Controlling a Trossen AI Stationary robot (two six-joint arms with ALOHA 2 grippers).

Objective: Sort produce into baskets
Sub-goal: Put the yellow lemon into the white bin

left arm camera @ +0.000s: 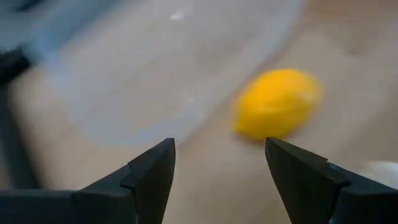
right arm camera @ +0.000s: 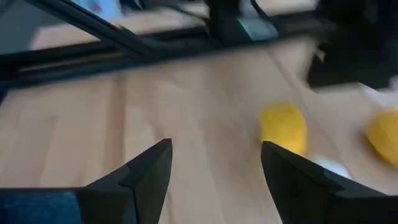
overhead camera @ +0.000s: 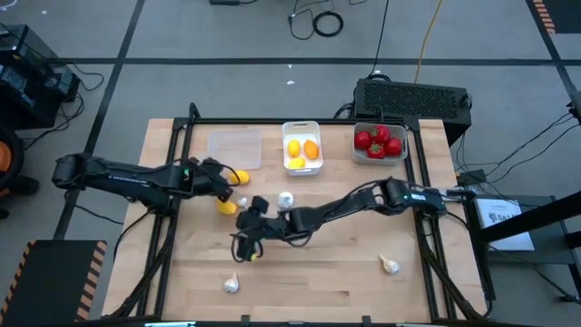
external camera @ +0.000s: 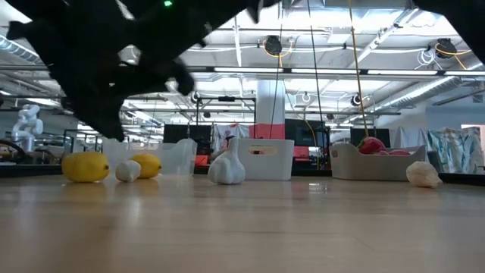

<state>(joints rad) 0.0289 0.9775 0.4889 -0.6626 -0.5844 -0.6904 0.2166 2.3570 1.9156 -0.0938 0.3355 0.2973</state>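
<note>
My left gripper (overhead camera: pixel 227 184) is open and empty above the table's left half. In its wrist view (left arm camera: pixel 217 168) a yellow lemon (left arm camera: pixel 277 102) lies on the table just ahead, by the clear tray (left arm camera: pixel 174 62). That lemon (overhead camera: pixel 241 177) is beside the fingers in the high view. My right gripper (overhead camera: pixel 243 220) is open and empty near the table's middle. A second lemon (overhead camera: pixel 226 207) lies just ahead of it, and also shows in the right wrist view (right arm camera: pixel 283 127) with a small garlic bulb (right arm camera: pixel 329 167) beside it. The white tray (overhead camera: pixel 301 148) holds lemons. The grey-white tray (overhead camera: pixel 379 143) holds tomatoes.
Garlic bulbs lie loose on the table at the middle (overhead camera: pixel 286 198), near left (overhead camera: pixel 231 284) and near right (overhead camera: pixel 389 265). The clear tray (overhead camera: pixel 234 147) stands at the far left of the tray row. A black box (overhead camera: pixel 413 98) stands behind the table's far right.
</note>
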